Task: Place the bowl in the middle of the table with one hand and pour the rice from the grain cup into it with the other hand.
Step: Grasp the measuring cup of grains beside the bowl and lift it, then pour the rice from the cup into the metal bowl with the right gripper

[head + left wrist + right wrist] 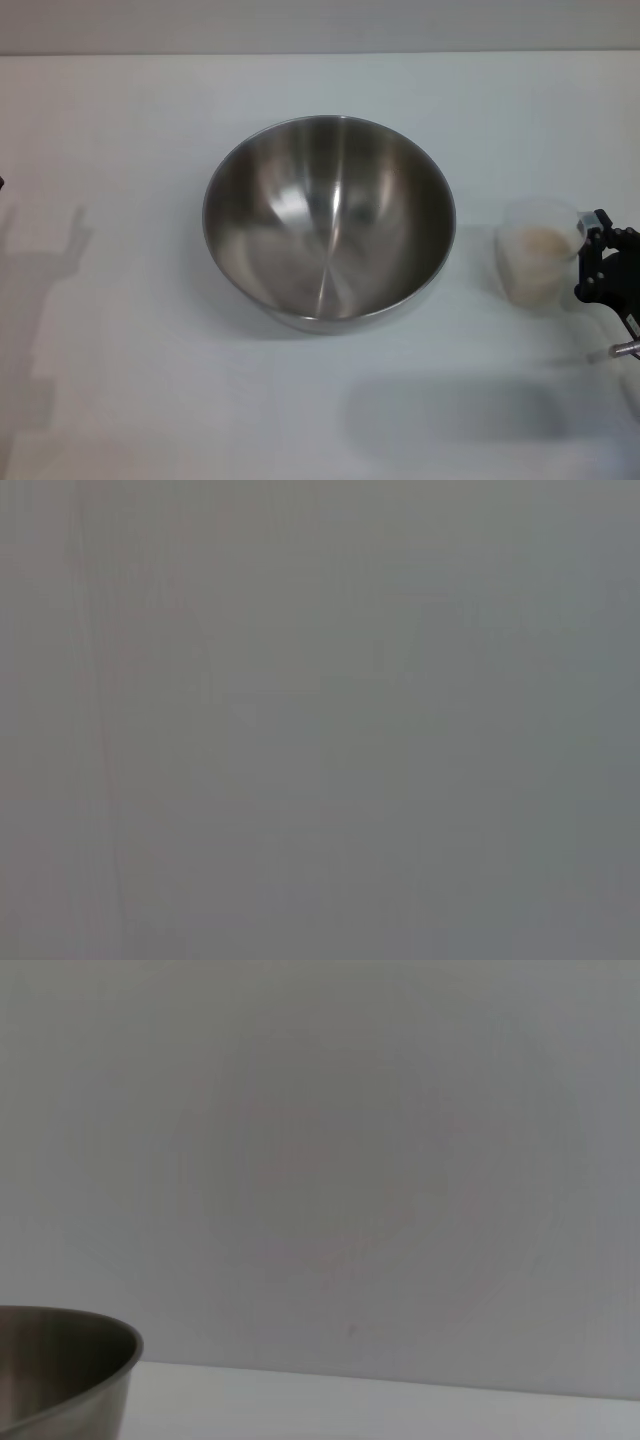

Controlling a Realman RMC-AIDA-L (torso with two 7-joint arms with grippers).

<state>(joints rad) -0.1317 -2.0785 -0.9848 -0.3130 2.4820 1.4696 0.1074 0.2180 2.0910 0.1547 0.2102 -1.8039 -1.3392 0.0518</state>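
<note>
The steel bowl (328, 222) stands upright and empty in the middle of the white table (130, 400). Part of its rim and wall also shows in the right wrist view (62, 1368). The clear grain cup (538, 252) stands upright to the right of the bowl, apart from it, with a heap of pale rice (543, 243) inside. My right gripper (591, 256) is at the table's right edge, right up against the cup's right side at about rim height. My left gripper is out of view. The left wrist view shows only flat grey.
The arm's shadow falls on the table at the far left (45, 260), and another shadow lies in front of the cup (450, 410). A pale wall (320, 1160) rises behind the table's far edge.
</note>
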